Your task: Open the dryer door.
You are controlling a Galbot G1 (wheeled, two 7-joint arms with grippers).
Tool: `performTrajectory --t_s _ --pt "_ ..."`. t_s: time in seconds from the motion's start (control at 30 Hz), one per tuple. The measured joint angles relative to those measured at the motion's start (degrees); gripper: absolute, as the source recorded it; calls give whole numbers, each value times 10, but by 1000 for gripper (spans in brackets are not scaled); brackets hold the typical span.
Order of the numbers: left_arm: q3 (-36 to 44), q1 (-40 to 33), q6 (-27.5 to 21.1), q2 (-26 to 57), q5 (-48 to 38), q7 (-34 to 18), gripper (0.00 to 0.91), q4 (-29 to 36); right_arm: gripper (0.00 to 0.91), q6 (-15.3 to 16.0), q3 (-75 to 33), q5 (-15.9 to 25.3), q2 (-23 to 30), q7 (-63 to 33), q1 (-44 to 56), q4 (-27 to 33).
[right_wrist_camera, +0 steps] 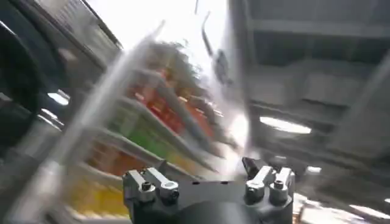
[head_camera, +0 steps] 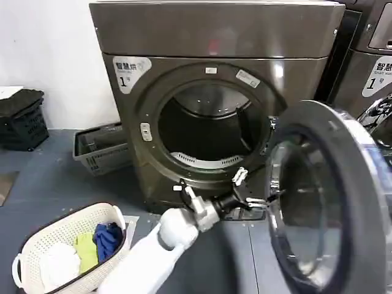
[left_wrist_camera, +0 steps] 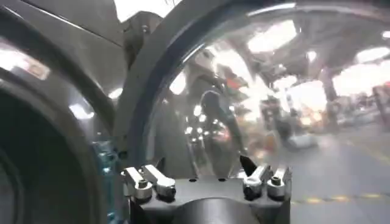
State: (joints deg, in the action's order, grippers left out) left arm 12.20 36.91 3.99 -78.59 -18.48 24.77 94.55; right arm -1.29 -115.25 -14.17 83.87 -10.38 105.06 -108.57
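The right hand (right_wrist_camera: pixel 207 165) is seen from behind its mount, two dark fingers spread apart with nothing between them. One fingertip (right_wrist_camera: pixel 249 164) is seen as a dark point; the other is barely made out. Four silver bolt heads are seen on the black bracket below. Beyond the hand, streaked shelving (right_wrist_camera: pixel 152 115) with orange, red and green items is shown, heavily blurred. A dark curved machine edge (right_wrist_camera: pixel 24 67) is seen at one side. A ceiling with beams and a strip light (right_wrist_camera: pixel 285 125) is shown on the other side. Finer detail cannot be told.
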Motion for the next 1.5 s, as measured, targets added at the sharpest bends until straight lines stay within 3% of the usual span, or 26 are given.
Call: performTrajectory --t_s 0.1,0.33,1.2,1.5 --pt "15 -13 0 -19 1 0 907 -19 907 37 -23 12 1 -16 -2 10" --pt "39 -42 1 -53 2 1 907 -58 907 62 -74 23 -10 -27 5 45" --pt "61 -81 1 -135 11 0 907 -151 907 68 -109 9 -4 -15 9 49" --pt "72 -69 -33 -116 -3 2 907 -121 907 56 -110 1 -8 -2 8 57"
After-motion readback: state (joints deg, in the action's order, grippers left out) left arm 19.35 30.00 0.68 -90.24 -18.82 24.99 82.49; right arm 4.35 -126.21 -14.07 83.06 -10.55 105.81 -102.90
